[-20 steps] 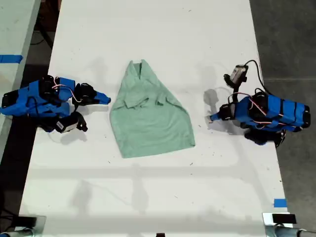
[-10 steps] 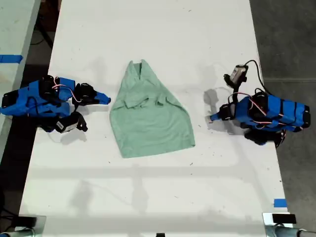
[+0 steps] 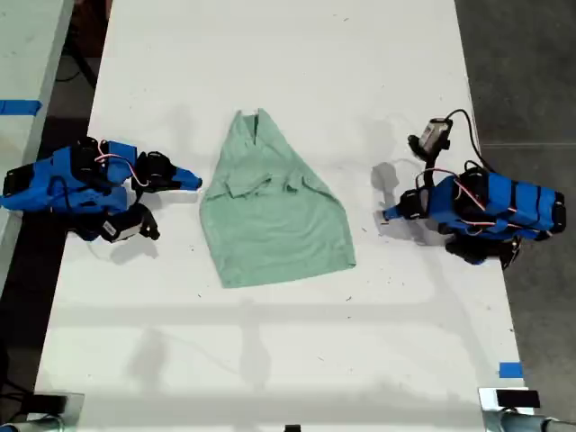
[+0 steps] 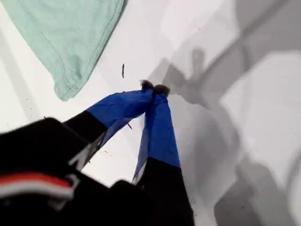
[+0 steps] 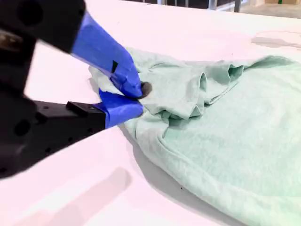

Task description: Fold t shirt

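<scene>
T shirt (image 3: 270, 209) untouched; my first gripper (image 4: 154, 87) jaws together, my second gripper (image 5: 140, 98) likewise.

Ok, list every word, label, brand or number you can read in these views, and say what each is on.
None can be read.
The pale mint-green cloth t-shirt is plain and unmarked.
The blue arms, my first gripper and my second gripper show no legible lettering.
The white table bears none.
</scene>
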### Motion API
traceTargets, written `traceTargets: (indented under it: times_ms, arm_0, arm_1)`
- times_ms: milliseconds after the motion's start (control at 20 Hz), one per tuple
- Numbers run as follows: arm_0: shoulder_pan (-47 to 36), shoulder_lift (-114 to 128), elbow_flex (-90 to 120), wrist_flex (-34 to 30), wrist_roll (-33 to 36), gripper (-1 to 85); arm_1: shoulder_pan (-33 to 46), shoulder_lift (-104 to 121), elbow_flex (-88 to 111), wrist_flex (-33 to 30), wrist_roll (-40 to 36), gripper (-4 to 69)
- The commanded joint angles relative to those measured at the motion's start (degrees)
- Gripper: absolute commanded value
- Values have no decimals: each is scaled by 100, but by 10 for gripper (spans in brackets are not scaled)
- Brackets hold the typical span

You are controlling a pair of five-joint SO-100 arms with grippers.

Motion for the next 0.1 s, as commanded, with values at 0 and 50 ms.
traceTargets:
  times_ms: [0,50]
  arm_0:
    - [-18,-26,246,0,53,15]
    - [-18,-26,246,0,53,15]
  arm_1:
    - [-53,79,167,9,44,2]
    - [-53,79,167,9,44,2]
